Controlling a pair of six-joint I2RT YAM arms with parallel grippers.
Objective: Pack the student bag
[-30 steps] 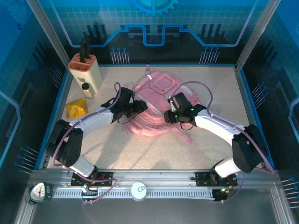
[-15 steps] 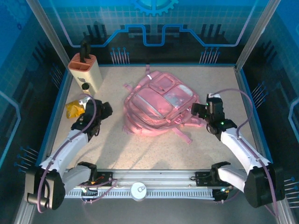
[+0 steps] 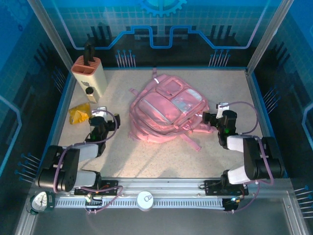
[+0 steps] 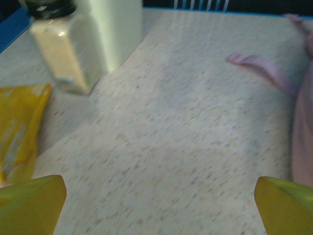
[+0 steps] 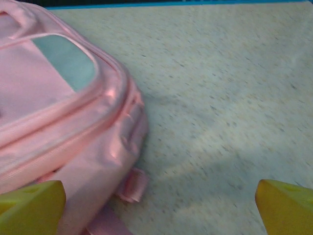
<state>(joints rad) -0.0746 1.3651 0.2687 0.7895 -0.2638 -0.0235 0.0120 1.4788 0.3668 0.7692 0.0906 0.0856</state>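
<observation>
As it lies flat on the speckled table [image 3: 161, 156], the pink student bag [image 3: 166, 110] sits mid-table, front windows up.
A beige holder [image 3: 89, 77] with an orange-pink top stands upright at the far-left corner, a small yellow packet [image 3: 79, 113] nearer the arms. The left gripper [image 3: 100, 117] is moving near the packet, jaws wide apart and empty; the right gripper [image 3: 211, 117], just beside the bag's right edge, likewise.

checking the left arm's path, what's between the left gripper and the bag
Bare table: in the top view nothing lies between the left gripper and the bag. The left wrist view shows that stretch too.
</observation>
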